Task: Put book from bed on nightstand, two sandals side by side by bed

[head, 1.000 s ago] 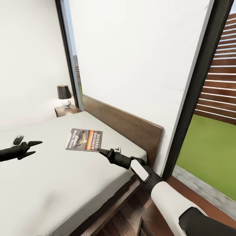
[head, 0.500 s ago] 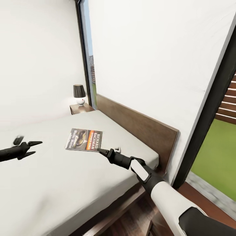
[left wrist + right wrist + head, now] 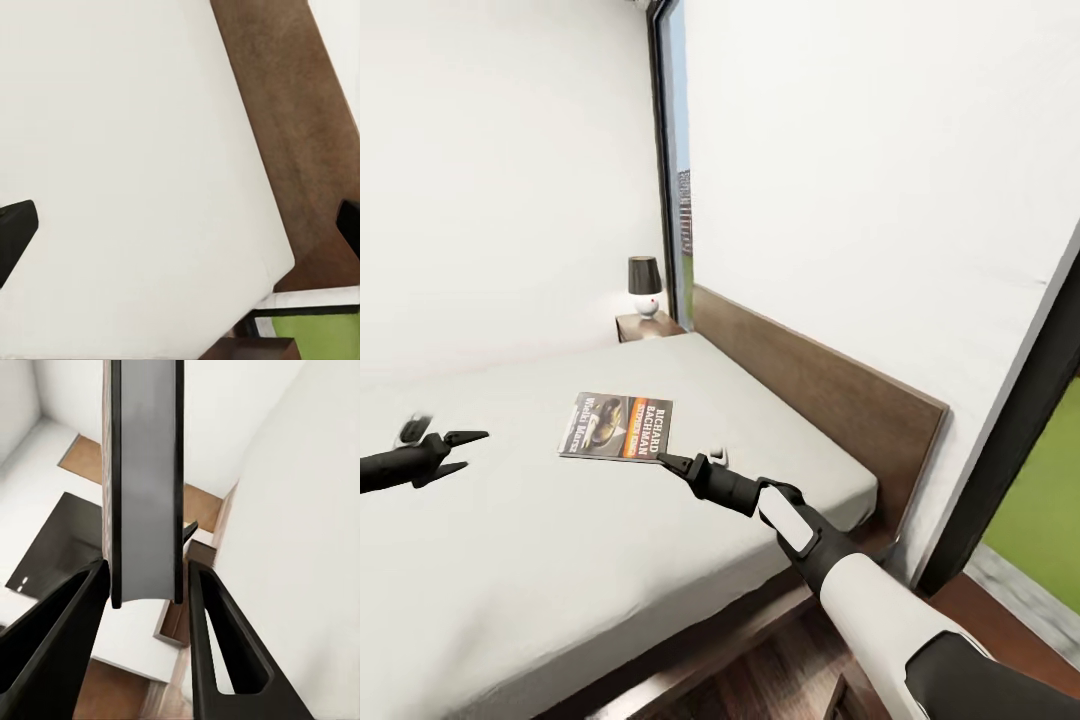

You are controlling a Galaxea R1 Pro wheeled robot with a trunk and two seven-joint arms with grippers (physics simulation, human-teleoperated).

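Progress was at the first step only: the book sat near the middle of the frame, gripped at its near edge by the right gripper, whose two fingers clenched a thin grey slab between them in the right wrist view — the book seen edge-on, by my reading. It was not yet on a nightstand; whether it lay on the mattress or just above it I could not tell. The sandals remained to be placed.

The left gripper hung released at the left edge over the bed, grasping nothing. The far nightstand stood in the upper middle beside the headboard, with a black-shaded lamp on top — which leaves little bare surface there.
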